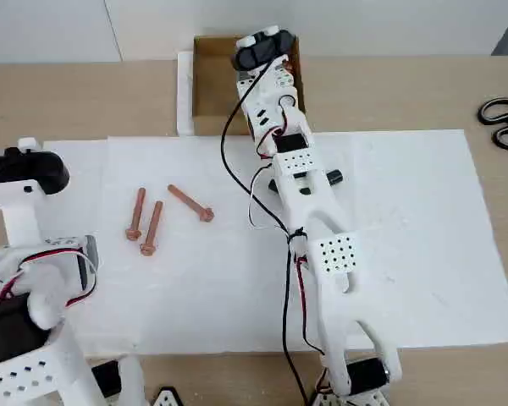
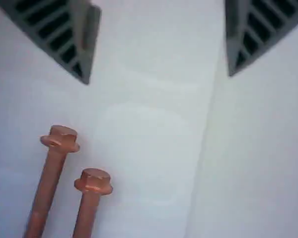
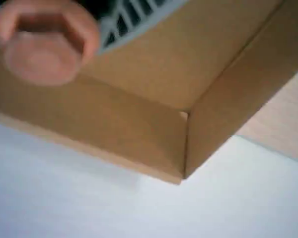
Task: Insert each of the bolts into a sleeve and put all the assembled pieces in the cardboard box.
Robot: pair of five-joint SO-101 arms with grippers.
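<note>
High: white sheet (image 1: 406,254) on table (image 1: 68,93), three loose bolts (image 1: 152,228) lying on the sheet left of centre. Two are side by side and nearly parallel with heads toward the near edge. The third sits just to their right, angled, apart from them. Box (image 1: 205,41) is at the far edge of the sheet. Right arm (image 1: 296,161) stretches from the near edge up over the box, its wrist above the box's right part. Left arm (image 1: 34,338) is at the near left corner, beside the bolts. Scissors (image 1: 504,123) lie on the table at the far right, well apart. Left wrist: left gripper (image 2: 159,77) has its fingers (image 2: 84,54) spread wide with nothing between them, above the sheet (image 2: 154,148). Heads of two bolts (image 2: 92,181) lie near, not touching the fingers. Right wrist: right gripper (image 3: 97,22) is clamped on a held bolt (image 3: 42,44). Its hex head is blurred and close to the camera, one finger (image 3: 134,15) right behind it. Can't tell if a sleeve is on it. The held bolt hangs over the box (image 3: 114,134) interior near a corner, with the sheet (image 3: 89,208) outside the box wall.
</note>
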